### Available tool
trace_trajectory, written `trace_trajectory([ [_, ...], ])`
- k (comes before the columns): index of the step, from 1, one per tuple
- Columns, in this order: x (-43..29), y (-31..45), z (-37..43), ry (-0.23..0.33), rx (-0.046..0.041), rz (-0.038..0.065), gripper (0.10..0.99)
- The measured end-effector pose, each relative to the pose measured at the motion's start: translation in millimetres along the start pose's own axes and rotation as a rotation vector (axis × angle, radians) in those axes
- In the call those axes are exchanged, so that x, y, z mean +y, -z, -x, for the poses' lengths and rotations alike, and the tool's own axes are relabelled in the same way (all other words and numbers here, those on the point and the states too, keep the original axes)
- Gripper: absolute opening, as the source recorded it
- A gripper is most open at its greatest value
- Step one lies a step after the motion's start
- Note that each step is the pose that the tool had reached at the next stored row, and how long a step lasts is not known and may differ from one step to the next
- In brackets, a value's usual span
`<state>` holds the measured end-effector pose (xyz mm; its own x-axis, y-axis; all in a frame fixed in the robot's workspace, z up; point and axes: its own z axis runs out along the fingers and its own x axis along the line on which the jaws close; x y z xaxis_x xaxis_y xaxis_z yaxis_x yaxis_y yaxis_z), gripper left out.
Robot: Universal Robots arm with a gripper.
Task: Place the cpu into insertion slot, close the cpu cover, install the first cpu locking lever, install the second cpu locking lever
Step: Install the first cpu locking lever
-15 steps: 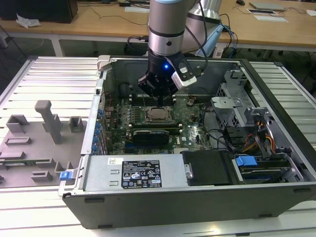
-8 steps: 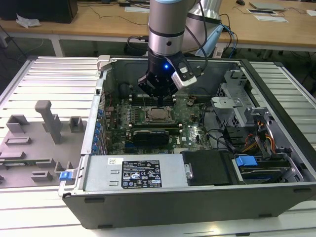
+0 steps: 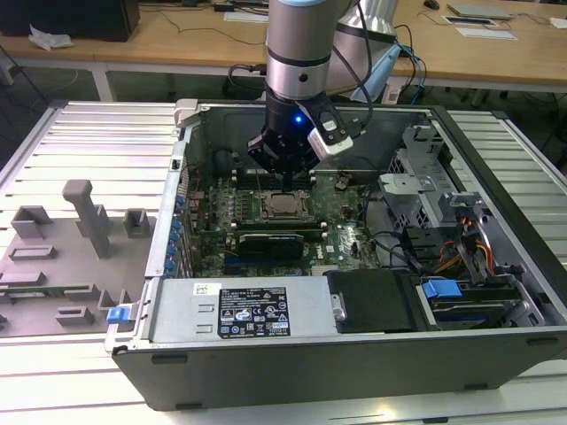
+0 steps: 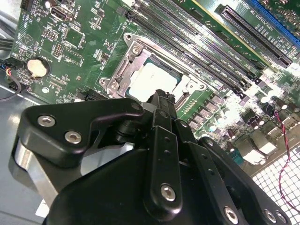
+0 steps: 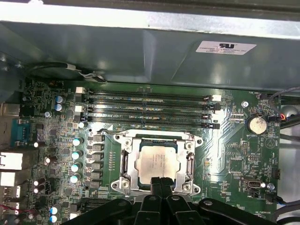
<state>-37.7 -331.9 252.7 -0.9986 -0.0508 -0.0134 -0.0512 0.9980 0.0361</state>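
The gripper point(image 3: 291, 177) hangs from the arm down into the open computer case point(image 3: 354, 363), right above the motherboard point(image 3: 345, 235). In both wrist views its two black fingers point(image 5: 154, 182) are pressed together with only a thin seam between them, and nothing is held in them. The fingertips point(image 4: 161, 98) sit at the edge of the cpu point(image 5: 157, 160). Whether they touch it cannot be told.

The cpu point(image 4: 149, 79) lies flat in the insertion slot point(image 5: 132, 149), pale metal top facing up. In the exterior view the cpu point(image 3: 285, 205) sits near the middle of the board, directly under the gripper. The cpu cover point(image 5: 126, 161) is down over the slot, its silver frame lying around the chip so that the chip shows through the window. In the second wrist view the cpu cover point(image 4: 123, 70) also looks flat on the board. Whether the locking levers are latched cannot be told.

A row of long memory slots point(image 5: 150, 110) runs just beside the slot, and a round coin battery point(image 5: 256, 124) sits well apart from it. On the exterior view's left, outside the case, a grey tray point(image 3: 62, 257) with moulded holders rests on the table point(image 3: 106, 133).
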Motion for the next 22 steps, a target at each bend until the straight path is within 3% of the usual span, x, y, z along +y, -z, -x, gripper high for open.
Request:
trace_trajectory([
  [22,1.3,0.3,-26.3,0.000,0.0000,0.000,0.106],
])
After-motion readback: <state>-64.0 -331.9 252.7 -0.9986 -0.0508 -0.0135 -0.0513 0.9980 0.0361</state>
